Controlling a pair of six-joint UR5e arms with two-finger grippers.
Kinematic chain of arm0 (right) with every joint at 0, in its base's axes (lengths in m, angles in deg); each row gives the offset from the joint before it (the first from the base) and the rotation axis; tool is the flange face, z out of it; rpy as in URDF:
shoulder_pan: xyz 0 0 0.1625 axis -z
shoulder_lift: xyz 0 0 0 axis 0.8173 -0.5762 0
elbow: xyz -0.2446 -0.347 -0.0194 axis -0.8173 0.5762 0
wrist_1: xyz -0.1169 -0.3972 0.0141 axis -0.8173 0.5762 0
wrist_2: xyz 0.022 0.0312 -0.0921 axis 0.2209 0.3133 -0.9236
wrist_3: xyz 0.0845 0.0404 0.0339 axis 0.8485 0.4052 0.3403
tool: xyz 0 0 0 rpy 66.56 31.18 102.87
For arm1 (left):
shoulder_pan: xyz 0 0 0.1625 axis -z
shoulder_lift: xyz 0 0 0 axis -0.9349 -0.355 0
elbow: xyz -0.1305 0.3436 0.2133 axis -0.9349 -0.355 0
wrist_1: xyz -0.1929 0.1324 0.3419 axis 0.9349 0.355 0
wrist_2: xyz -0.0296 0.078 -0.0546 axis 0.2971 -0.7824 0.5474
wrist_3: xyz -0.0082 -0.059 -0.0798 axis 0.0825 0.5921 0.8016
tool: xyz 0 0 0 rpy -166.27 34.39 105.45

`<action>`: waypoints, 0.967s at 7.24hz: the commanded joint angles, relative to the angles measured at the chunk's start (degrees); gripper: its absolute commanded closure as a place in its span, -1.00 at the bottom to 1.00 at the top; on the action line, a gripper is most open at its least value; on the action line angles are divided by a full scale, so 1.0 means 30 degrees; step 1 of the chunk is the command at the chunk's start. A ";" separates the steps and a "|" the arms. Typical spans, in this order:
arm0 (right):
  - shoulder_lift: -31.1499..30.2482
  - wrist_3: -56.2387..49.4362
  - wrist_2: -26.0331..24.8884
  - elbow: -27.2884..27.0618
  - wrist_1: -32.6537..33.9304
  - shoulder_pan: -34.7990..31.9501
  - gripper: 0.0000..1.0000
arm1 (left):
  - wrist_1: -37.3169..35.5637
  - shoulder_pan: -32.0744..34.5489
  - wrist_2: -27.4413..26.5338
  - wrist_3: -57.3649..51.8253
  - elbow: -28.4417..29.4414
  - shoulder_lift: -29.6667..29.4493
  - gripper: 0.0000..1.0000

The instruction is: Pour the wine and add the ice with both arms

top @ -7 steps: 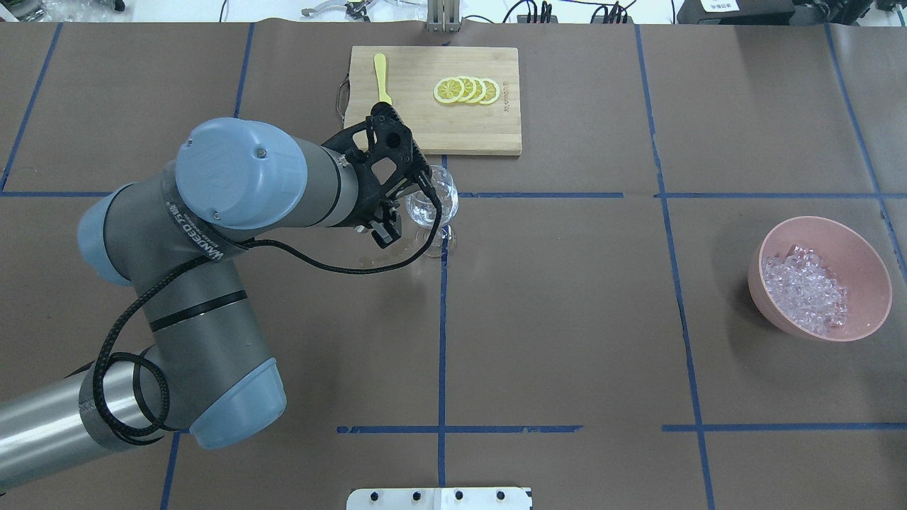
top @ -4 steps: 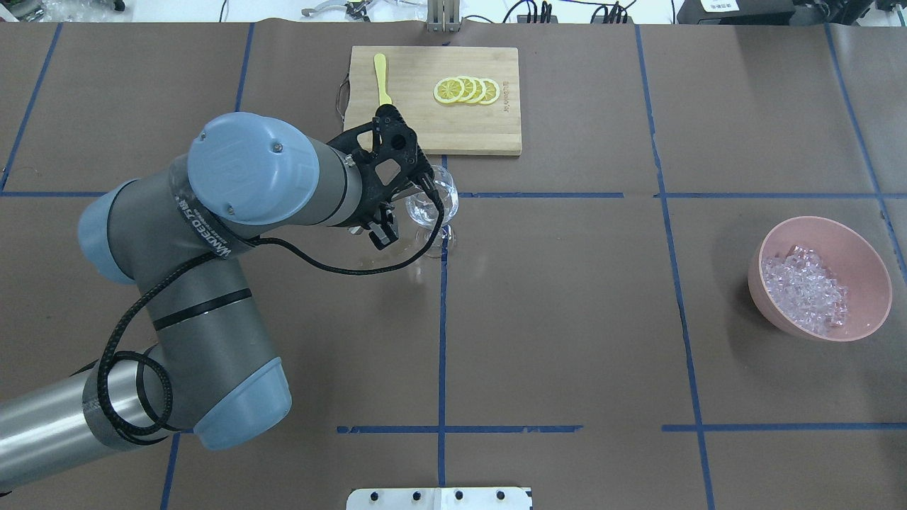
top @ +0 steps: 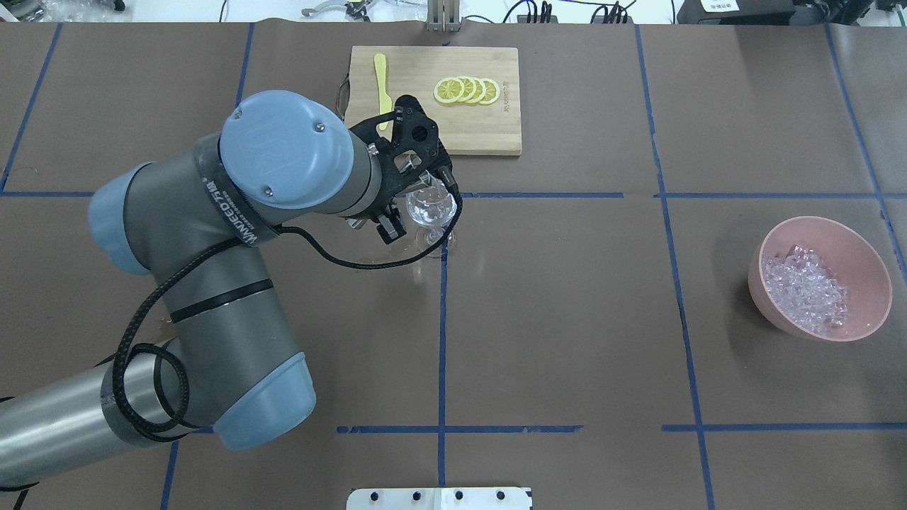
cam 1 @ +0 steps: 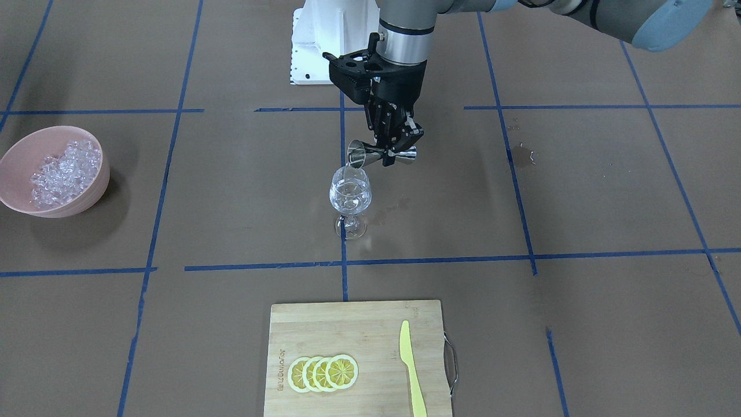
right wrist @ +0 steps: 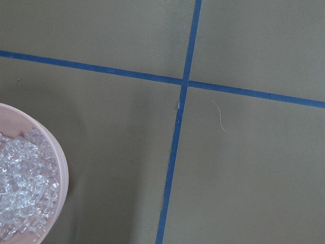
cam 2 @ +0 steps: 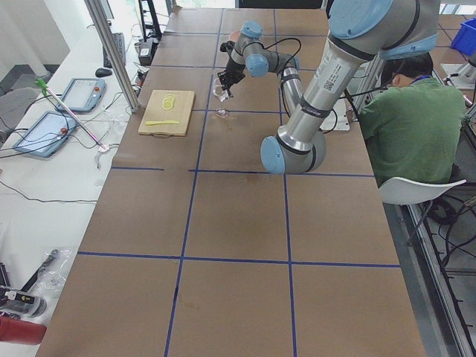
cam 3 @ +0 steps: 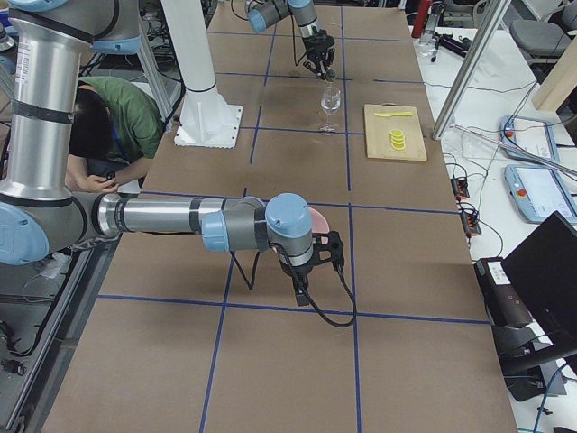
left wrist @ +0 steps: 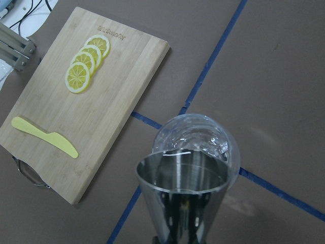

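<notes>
L hand [cam 1: 395, 152] clamped tight on a steel jigger [cam 1: 382, 154]. Jigger is tipped sideways, mouth just above the rim of the wine glass [cam 1: 350, 197], on the robot's side of it. Glass stands upright on the tabletop [cam 1: 579, 191], foot on a blue tape line; looks part-filled w/ clear liquid.

Ice [cam 1: 63, 174] is well apart from L hand, heaped in a pink bowl [cam 1: 14, 194] toward the tabletop's R end. Small clear glittery chunks, piled below the rim.

R hand [cam 3: 315, 257] hangs near the bowl. It shows only in the side view, so can't tell how far open. Its wrist cam has bowl rim + ice at lower-left.

Cutting board [cam 1: 370, 324] w/ lemon slices [cam 1: 323, 372] & yellow knife [cam 1: 411, 368] lies beyond the glass, apart from it. Broad stretch of brown tabletop btwn glass & bowl.
</notes>
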 commanded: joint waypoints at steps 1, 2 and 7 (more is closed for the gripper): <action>0.0001 0.0000 0.0000 0.0029 0.0001 0.0000 -1.00 | -0.1658 0.0000 -0.0232 -0.1008 0.0104 -0.0542 1.00; 0.0001 0.0000 0.0000 0.0030 0.0001 0.0000 -1.00 | -0.1984 0.0000 -0.0232 -0.1098 0.0133 -0.0543 1.00; 0.0001 0.0000 0.0000 0.0030 0.0001 0.0000 -1.00 | -0.5440 0.0000 -0.1870 -0.4288 0.1831 -0.2798 1.00</action>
